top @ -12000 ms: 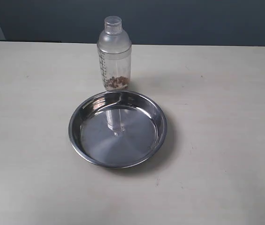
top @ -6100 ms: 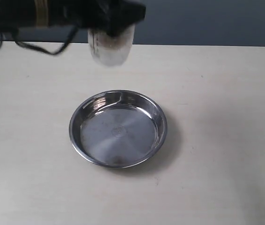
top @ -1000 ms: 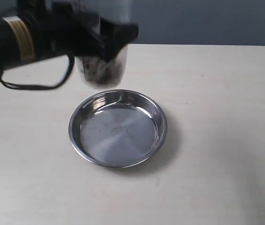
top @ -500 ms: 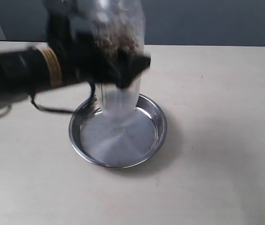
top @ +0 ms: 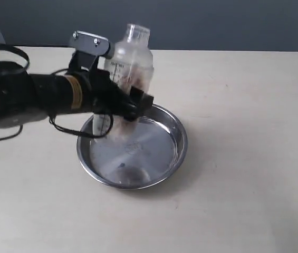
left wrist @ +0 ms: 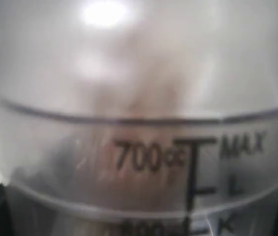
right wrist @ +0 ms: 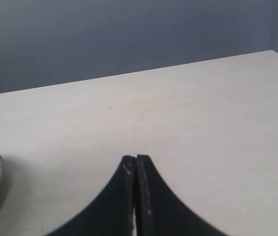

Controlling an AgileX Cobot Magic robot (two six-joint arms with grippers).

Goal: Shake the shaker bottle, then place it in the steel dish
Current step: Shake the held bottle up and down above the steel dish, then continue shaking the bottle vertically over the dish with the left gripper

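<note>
Left gripper (top: 128, 105) clamped across the middle of the shaker bottle (top: 132, 68), black fingers on either side of the frosted body, arm reaching in from the left of the exterior view. Bottle close to upright, leaning slightly, round cap (top: 137, 32) uppermost. Its lower end sits inside the outline of the steel dish (top: 179, 138), over the left, far part of the pan; whether the base touches the bottom or hangs just above it cannot be told, the lower body being blurred. Brown grains (top: 136, 79) show as a smear partway up the inside wall. Left wrist view filled by the bottle wall alone: domed shoulder, a seam line, printed marks "700cc" (left wrist: 143, 156) and "MAX", a brownish haze behind the plastic. Dish lies flat on the pale surface (top: 243, 174), its bottom reflecting the bottle. Right gripper (right wrist: 136, 164) has its two dark fingers pressed together tip to tip, nothing between them, over bare surface well apart from the bottle; only a sliver of the dish rim shows at the edge of its wrist view
</note>
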